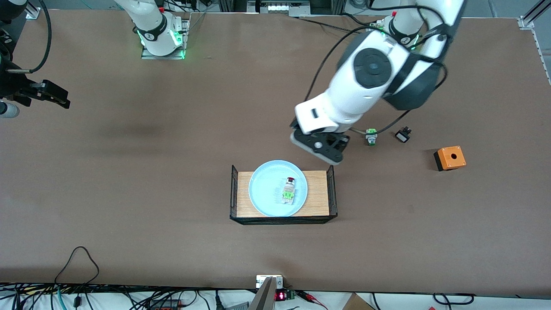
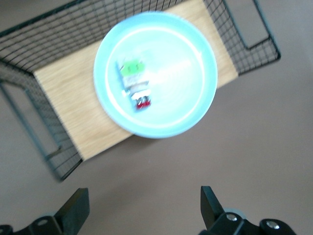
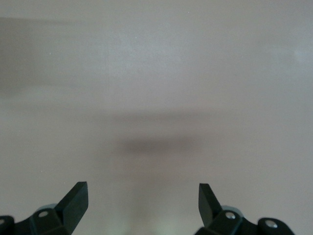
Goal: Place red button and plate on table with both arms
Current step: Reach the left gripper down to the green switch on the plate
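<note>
Hovering spread-fingered and empty, the left gripper [image 1: 322, 148] hangs just beside the plate [image 1: 267, 193] holding the red button [image 1: 289, 188].

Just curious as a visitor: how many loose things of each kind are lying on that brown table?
Plate: 1
Wooden tray: 1
Red button: 1
Green-tipped button part: 1
Small black part: 1
Orange box: 1
Total: 6

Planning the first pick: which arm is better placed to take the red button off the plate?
Left. The left gripper, jaws open, hangs by the tray holding the plate with the red button; the right gripper waits at the table's edge.
</note>
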Robot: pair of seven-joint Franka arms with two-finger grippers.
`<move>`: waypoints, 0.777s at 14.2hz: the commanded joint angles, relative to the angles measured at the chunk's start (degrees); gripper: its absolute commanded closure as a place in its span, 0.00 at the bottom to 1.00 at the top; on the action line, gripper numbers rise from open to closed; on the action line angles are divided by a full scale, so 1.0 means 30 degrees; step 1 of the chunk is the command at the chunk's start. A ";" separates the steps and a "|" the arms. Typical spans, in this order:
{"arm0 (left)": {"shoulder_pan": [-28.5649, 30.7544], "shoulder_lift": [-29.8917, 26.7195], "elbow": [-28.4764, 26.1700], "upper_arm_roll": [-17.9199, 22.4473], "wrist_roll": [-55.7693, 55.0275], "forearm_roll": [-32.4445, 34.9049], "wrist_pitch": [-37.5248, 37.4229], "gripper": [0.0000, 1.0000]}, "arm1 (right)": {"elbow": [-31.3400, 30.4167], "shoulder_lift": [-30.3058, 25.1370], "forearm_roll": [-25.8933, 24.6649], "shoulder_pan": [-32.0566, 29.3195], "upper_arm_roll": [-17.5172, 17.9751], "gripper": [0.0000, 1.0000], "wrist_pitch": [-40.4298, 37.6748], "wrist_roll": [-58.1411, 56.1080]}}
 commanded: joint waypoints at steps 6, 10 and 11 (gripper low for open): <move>-0.2956 0.5087 0.4895 0.1121 -0.4026 0.4969 0.1632 0.00 | 0.0131 -0.0158 0.0335 0.0012 0.0015 0.00 -0.0244 -0.0095; -0.3015 0.6055 0.4807 0.1529 -0.7323 0.5385 0.3450 0.00 | 0.0131 -0.0158 0.0335 0.0012 0.0015 0.00 -0.0214 -0.0095; -0.3160 0.6260 0.4807 0.1706 -0.7917 0.5472 0.3631 0.00 | 0.0131 -0.0158 0.0335 0.0012 0.0015 0.00 -0.0185 -0.0095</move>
